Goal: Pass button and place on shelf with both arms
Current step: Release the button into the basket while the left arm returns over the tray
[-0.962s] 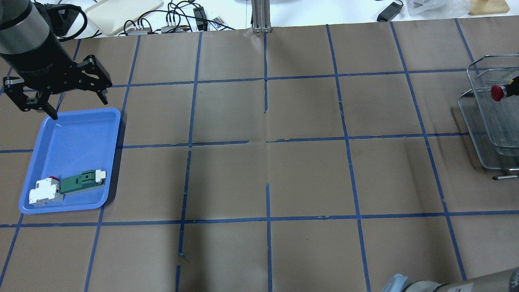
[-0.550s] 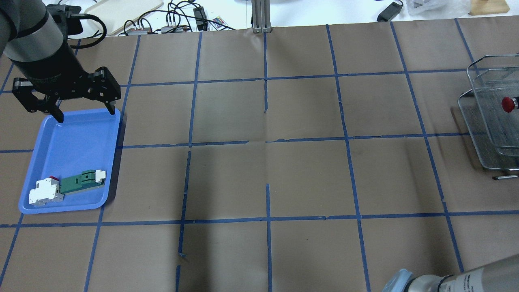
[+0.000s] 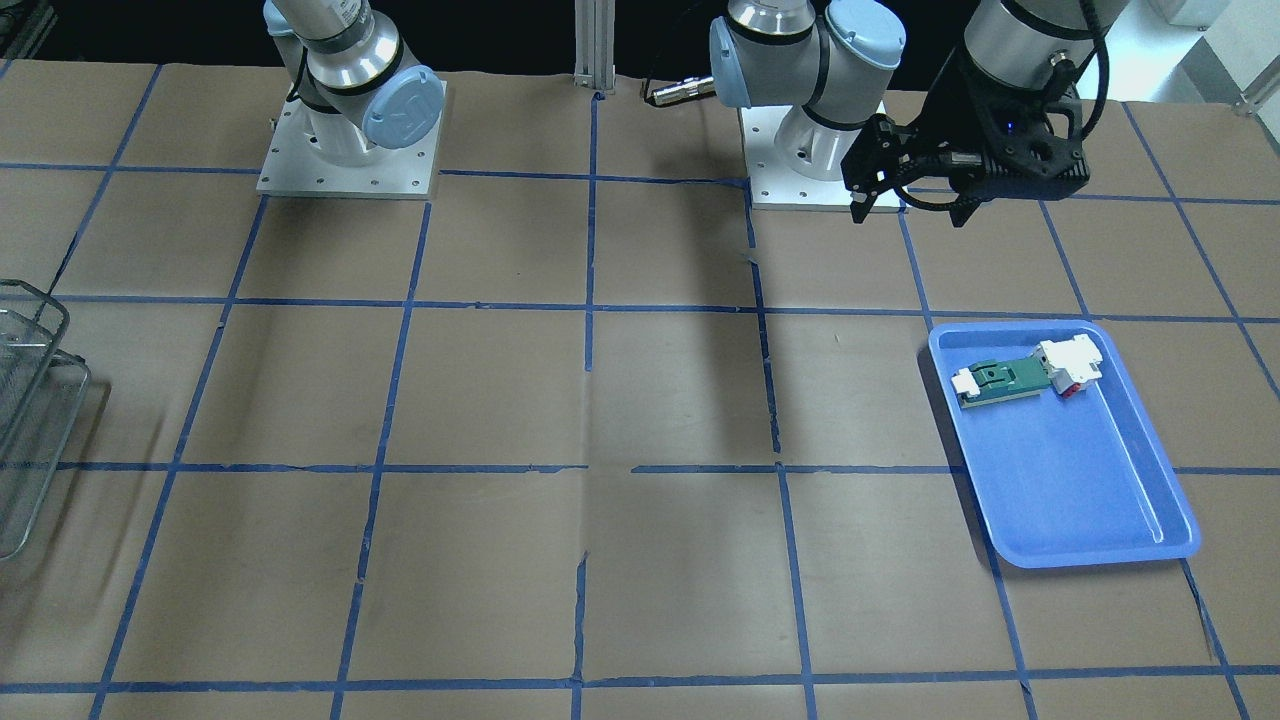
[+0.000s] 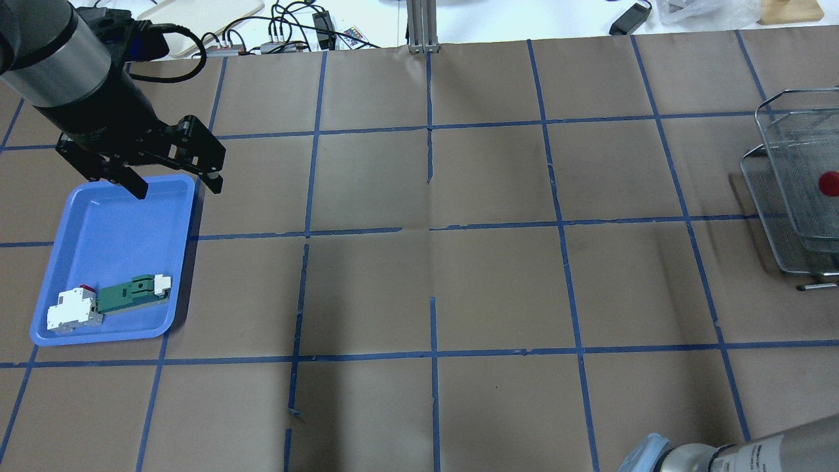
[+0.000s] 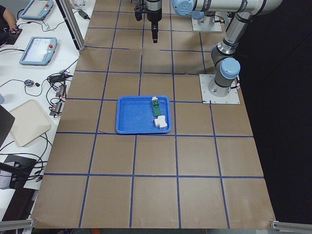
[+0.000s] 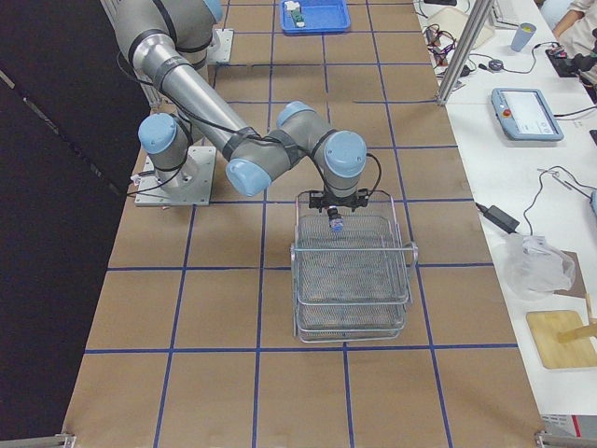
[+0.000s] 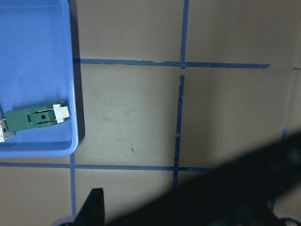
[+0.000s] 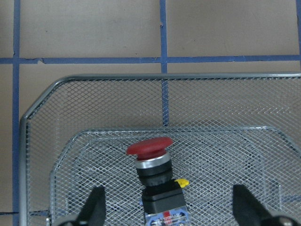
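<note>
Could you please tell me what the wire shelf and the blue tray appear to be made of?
The shelf looks like metal: fine see-through silvery-grey mesh held in a rounded wire rim with a dull sheen. The blue tray is probably moulded plastic: one even colour, rounded corners and lip, soft glossy highlights.

Nothing can be read for certain. Small print runs along the tube of the right arm (image 4: 767, 455) in the overhead view, too small to make out. The light-blue joint cap (image 3: 402, 108) near that arm's base bears a raised emblem, its letters unclear.
</note>
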Motion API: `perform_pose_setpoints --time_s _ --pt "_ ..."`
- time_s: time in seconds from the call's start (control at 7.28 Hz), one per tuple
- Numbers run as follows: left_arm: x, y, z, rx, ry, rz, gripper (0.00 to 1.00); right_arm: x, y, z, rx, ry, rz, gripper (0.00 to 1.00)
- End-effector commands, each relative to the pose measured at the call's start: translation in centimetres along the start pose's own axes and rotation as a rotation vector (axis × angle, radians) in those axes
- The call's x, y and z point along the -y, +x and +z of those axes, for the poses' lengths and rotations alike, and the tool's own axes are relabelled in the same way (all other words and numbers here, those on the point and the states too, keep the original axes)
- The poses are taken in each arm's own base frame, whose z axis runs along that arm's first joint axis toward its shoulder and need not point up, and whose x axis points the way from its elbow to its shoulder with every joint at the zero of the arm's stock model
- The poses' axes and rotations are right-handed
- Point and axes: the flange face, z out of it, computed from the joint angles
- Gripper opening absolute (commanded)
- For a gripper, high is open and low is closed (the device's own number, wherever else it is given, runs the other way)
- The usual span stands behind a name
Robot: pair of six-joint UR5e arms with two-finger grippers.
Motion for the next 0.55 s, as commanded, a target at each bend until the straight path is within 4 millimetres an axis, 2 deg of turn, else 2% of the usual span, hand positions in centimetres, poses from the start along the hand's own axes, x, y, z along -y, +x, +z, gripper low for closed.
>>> perform_pose_setpoints --time_s 0.0,0.14,0.41 --pt "-0.1 -0.6 0.6 0.06 -0.025 0.014 1.0 4.5 -1.8 -4.1 -0.007 -0.003 0.118 1.0" --pt "-0.8 -0.4 1.2 0.082 -0.034 0.022 1.0 9.3 -1.7 -4.7 0.014 0.008 0.157 1.0" --pt "-1.1 -0.4 1.4 0.076 -0.034 0.017 1.0 24.2 -0.7 -6.0 -0.003 -0.025 0.214 1.0"
